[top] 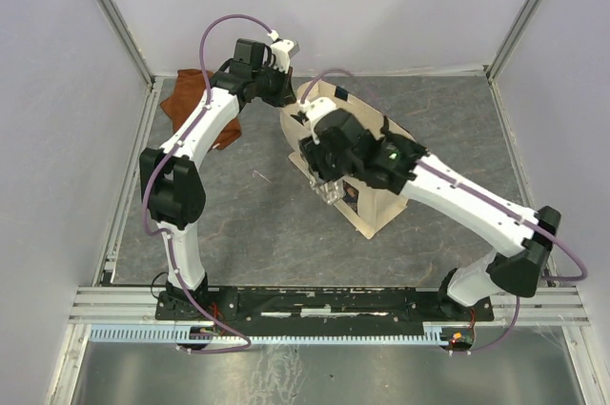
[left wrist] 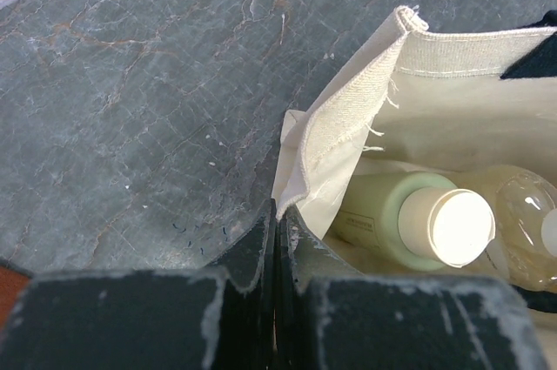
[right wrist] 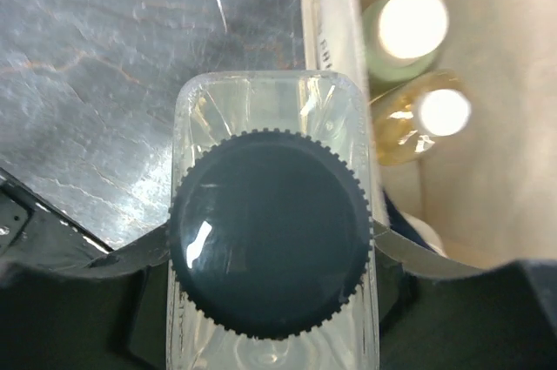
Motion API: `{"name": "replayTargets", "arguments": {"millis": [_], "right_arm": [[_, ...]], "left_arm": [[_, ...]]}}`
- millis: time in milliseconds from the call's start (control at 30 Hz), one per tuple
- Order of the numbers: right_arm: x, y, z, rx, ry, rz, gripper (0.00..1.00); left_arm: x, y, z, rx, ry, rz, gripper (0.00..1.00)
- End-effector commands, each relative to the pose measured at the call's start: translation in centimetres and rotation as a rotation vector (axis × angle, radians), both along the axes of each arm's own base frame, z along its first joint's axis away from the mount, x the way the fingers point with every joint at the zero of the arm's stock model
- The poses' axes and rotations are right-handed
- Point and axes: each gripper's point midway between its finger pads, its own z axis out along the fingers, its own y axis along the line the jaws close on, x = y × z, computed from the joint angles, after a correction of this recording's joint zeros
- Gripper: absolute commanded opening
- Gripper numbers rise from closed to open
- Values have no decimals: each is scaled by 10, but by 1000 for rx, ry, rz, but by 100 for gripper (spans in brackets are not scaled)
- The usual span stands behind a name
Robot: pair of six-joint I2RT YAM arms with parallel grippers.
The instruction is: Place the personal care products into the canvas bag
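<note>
While the left gripper [left wrist: 277, 248] stands shut on a corner of the canvas bag [left wrist: 348, 126] rim, at the bag's eleven o'clock in the top view, I find the right gripper [top: 327, 183] clamped across the dark-capped clear square bottle [right wrist: 270, 231].

The bottle's long axis runs straight away from the wrist camera, cap nearest. It hangs over the bag's near-left rim, partly above the desk [right wrist: 104, 57].

The bag's mouth lies at one to two o'clock of the bottle in the right wrist view. The olive-green cylinder [right wrist: 405, 30] and amber flat bottle [right wrist: 426, 117] are already inside.

The right arm reaches in from five o'clock, wrist pitched down. I judge that a short shift toward one o'clock must come before release.
</note>
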Motion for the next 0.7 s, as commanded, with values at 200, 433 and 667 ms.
{"name": "replayTargets", "arguments": {"millis": [200, 433, 667], "right_arm": [[28, -65, 160, 127, -165, -167, 20], [73, -87, 174, 156, -226, -227, 20], [112, -95, 117, 143, -176, -267, 20]], "left_arm": [[9, 20, 31, 4, -102, 58, 3], [6, 21, 33, 5, -102, 58, 3], [3, 21, 42, -5, -116, 51, 3]]}}
